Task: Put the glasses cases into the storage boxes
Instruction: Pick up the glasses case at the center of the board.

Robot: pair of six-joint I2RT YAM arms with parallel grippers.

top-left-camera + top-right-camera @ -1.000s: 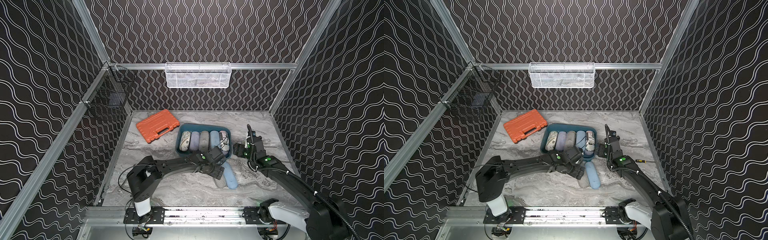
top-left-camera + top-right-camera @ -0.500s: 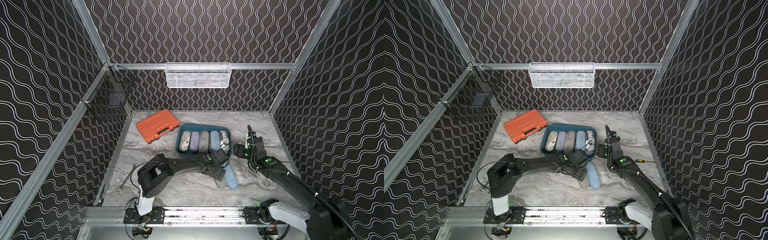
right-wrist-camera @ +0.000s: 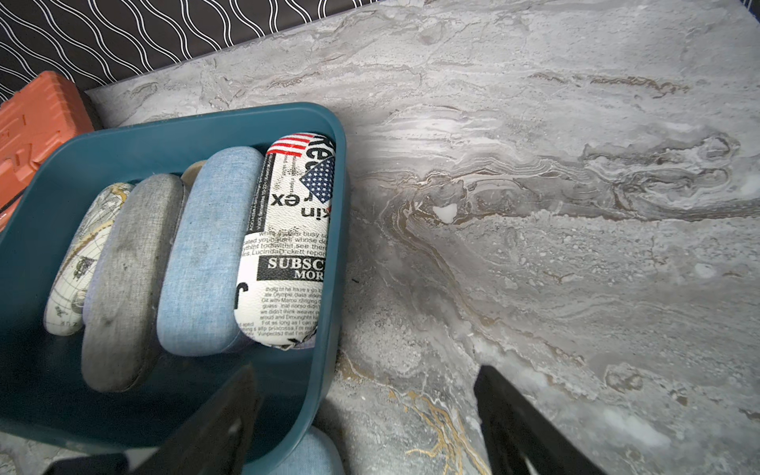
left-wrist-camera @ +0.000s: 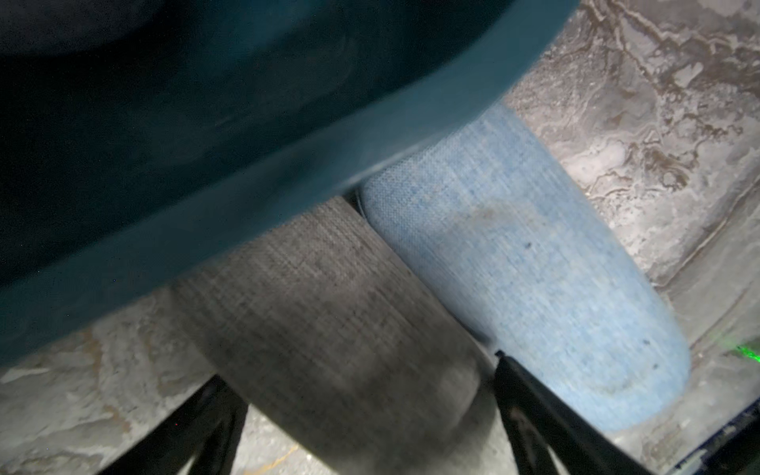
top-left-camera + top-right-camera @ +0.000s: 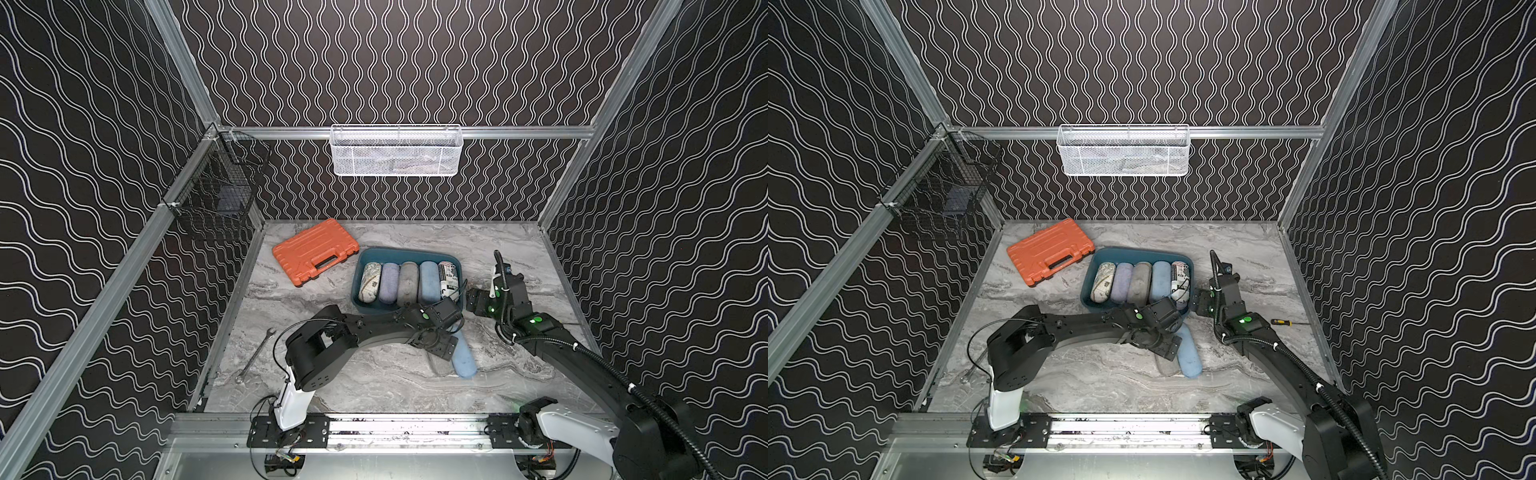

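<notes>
The left claw (image 4: 362, 370) is low over the tabletop (image 4: 658, 164) with its jaws spread wide. The loose grey case (image 4: 329, 320) lies lengthwise between its fingers (image 4: 530, 411), flat on the tabletop. It cannot be told if the pads touch it. One finger stands in the narrow gap between this case and the loose blue case (image 4: 534, 267), which lies just beside it on the outer side of that finger. Just beyond the claw, both cases run up to the near wall of the teal tray (image 4: 288, 185), whose rim hides their far ends.

The right claw (image 3: 370, 395) is also open and holds nothing. One of its fingers hangs over the near corner of the tray, the other over bare tabletop. Directly ahead of this claw the newspaper-print case (image 3: 288, 246) lies in the tray against the side wall. Going farther from the claw, there follow the blue case in the tray (image 3: 209, 255), the grey case in the tray (image 3: 123, 279), the lilac case (image 5: 389, 282) and, the farthest, the map-print case (image 3: 78, 255), all side by side.

Beyond the tray from both claws lies an orange tool case (image 5: 313, 251). A wrench (image 5: 253, 355) lies well behind the left claw, and in a top view a screwdriver (image 5: 1289, 322) lies behind the right claw.
</notes>
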